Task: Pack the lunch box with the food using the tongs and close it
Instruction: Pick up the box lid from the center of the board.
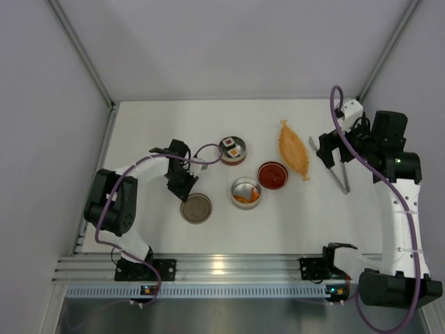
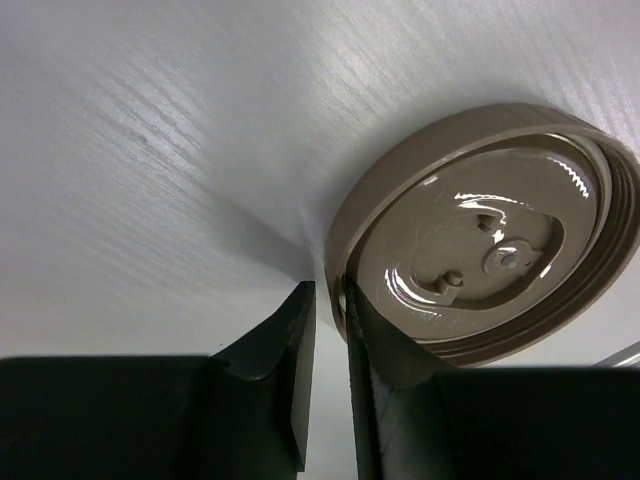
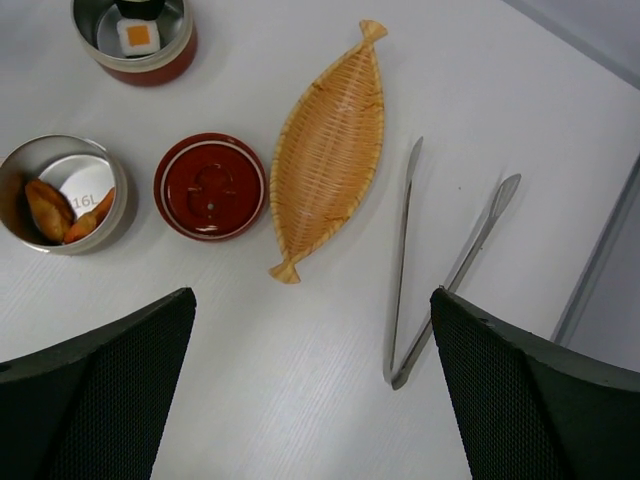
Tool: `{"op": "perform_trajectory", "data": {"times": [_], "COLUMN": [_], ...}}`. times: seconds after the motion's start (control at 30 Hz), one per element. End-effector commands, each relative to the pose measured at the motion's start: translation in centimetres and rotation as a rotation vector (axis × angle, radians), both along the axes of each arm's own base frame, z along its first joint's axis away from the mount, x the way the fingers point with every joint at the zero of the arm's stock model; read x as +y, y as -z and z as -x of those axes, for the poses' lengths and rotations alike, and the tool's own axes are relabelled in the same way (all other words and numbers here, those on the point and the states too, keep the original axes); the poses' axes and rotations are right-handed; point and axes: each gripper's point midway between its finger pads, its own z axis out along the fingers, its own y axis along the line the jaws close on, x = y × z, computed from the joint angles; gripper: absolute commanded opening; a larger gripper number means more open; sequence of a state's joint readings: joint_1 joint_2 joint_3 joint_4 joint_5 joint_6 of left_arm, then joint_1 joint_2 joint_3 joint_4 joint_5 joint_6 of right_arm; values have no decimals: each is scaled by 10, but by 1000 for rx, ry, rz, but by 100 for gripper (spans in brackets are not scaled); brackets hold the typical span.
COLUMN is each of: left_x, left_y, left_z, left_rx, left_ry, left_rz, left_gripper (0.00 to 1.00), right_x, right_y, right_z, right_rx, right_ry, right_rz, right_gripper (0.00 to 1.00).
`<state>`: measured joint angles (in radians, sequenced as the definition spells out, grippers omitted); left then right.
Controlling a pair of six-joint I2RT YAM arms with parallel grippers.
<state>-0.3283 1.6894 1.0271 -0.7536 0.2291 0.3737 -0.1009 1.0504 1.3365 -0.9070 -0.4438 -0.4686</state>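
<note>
The tongs [image 3: 400,280] lie spread in a V on the table, their joint between my open right gripper's [image 3: 312,295] fingers; that gripper [image 1: 334,154] hovers above them [image 1: 341,177]. The food sits in two round tins of the lunch box: two white blocks [image 3: 140,35] in the red-walled tin [image 1: 232,149], orange chunks [image 3: 60,210] in the steel tin [image 1: 245,193]. My left gripper [image 2: 325,290] straddles the rim of a brown lid [image 2: 480,240], one finger inside and one outside. A thin gap remains between the outer finger and the rim.
A red lid [image 1: 272,175] lies upside down beside the steel tin. An orange boat-shaped woven tray [image 1: 293,148] rests between the red lid and the tongs. The brown lid [image 1: 196,208] lies near the front left. Walls enclose the table on three sides.
</note>
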Motion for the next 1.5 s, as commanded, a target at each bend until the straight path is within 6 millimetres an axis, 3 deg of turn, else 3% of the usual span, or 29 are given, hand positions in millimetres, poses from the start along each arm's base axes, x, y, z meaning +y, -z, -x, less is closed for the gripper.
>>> {"op": "perform_trajectory", "data": {"times": [0.0,0.13,0.2,0.23,0.3,0.33,0.4,0.43,0.47,0.6,0.77,0.93,1.13,1.47], "left_x": [-9,-10,-12,-21,-22,-24,-28,-29,-38,-50,-63,-76,-87,-92], "left_y": [-1,-10,-28,-54,-84,-105,-125,-135,-151,-181,-207,-235,-262,-274], "left_z": [-15,-16,-5,-15,-10,-19,-16,-1,1,21,53,70,74,83], "left_rx": [-45,-19,54,37,58,16,12,63,62,62,91,46,-47,-74], "left_ry": [-11,-27,-38,-49,-51,-45,-5,15,47,141,251,338,392,428], "left_rz": [10,15,74,169,226,252,287,305,369,485,642,801,914,997], "left_gripper": [22,0,0,0,0,0,0,0,0,0,0,0,0,0], "right_x": [16,33,46,57,69,81,94,109,117,150,188,216,241,279], "right_y": [5,17,24,26,37,39,50,52,52,62,57,50,29,0], "right_z": [-5,-4,-2,2,8,11,18,24,26,42,63,76,98,118], "right_rx": [-2,65,99,116,147,155,186,200,195,234,230,205,126,-8], "right_ry": [-81,-119,-152,-176,-207,-239,-282,-335,-369,-534,-747,-874,-1016,-1174], "right_rz": [-8,-35,-42,-53,-64,-77,-94,-112,-124,-193,-285,-318,-375,-381], "right_gripper": [99,99,99,99,99,99,99,99,99,97,94,92,86,72]}}
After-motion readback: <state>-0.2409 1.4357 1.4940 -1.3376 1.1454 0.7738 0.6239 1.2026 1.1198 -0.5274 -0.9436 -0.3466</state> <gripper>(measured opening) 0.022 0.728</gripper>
